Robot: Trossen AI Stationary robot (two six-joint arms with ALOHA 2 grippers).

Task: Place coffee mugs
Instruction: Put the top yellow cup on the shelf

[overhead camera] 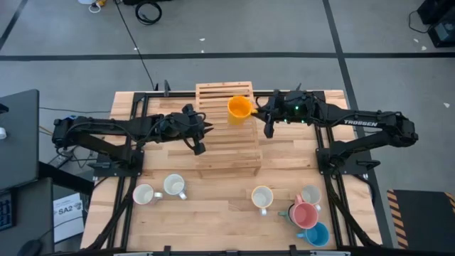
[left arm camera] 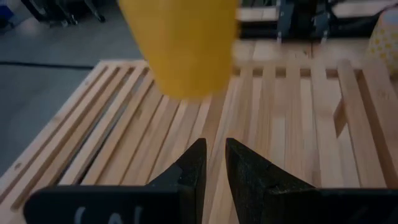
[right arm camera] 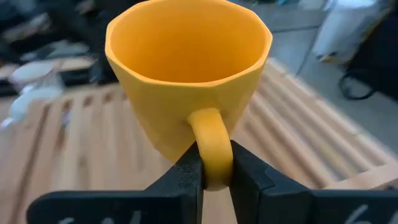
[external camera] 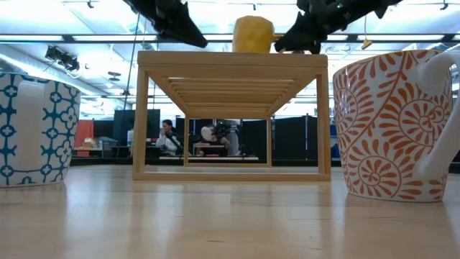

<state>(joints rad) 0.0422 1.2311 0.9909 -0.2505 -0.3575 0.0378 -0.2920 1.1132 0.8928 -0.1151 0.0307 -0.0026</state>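
Note:
An orange coffee mug [overhead camera: 240, 108] stands upright, mouth up, over the far right part of a slatted wooden stand [overhead camera: 224, 153]. My right gripper [right arm camera: 214, 168] is shut on its handle. In the low view the mug [external camera: 253, 34] shows right at the stand's top; whether its base touches the slats I cannot tell. My left gripper [overhead camera: 200, 147] hovers over the stand's left side, shut with nothing between its fingers [left arm camera: 189, 171]. Several more mugs stand on their bases along the table's near edge: three white [overhead camera: 143, 194], one cream [overhead camera: 262, 196], a pink one [overhead camera: 305, 215] and a blue one [overhead camera: 316, 235]. My right gripper pinches the orange mug's handle [right arm camera: 211, 146] between its two fingers, at the lower part of the loop. The fingers come nearly level from the table's right side, slanting a little down. The mug stays upright, its handle turned toward the gripper.
The wooden stand fills the table's middle and far part. A blue-patterned mug [external camera: 36, 129] and an orange-patterned mug [external camera: 395, 122] stand close to the low camera. Bare wood lies between the stand and the near row of mugs. People sit in the room beyond.

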